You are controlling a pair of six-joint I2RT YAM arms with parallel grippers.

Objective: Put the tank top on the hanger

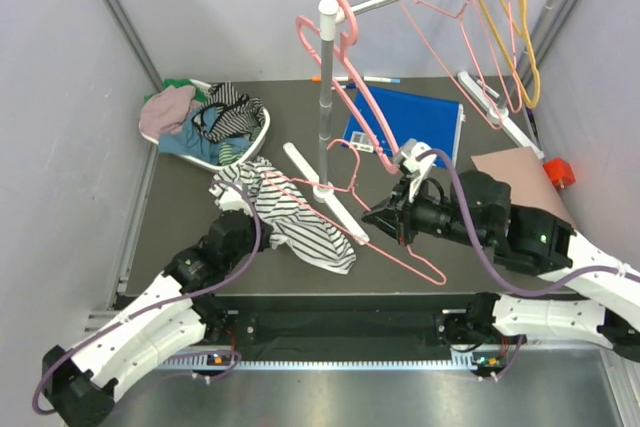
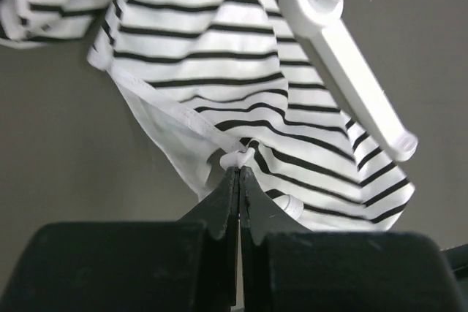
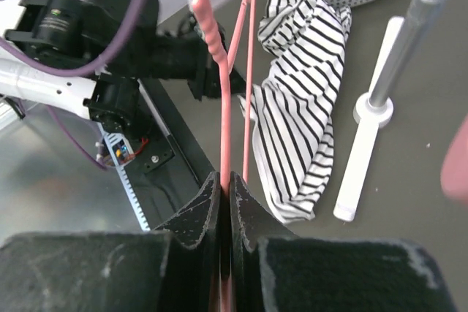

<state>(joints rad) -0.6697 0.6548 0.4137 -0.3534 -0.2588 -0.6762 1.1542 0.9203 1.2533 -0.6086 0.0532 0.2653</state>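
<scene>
The tank top, white with thin black stripes, lies bunched on the dark table beside the white foot of the rack. My left gripper is at its near left edge. In the left wrist view that gripper is shut on a fold of the tank top's white hem. The hanger, thin pink wire, slants across the table with its far end over the top. My right gripper is shut on its wire, and the right wrist view shows the hanger pinched between the shut jaws, with the tank top beyond.
A white basket of clothes sits at the back left. The rack pole stands mid-table on a white foot, with a thick pink hanger and a yellow hanger on its bar. A blue folder and brown card lie at the right.
</scene>
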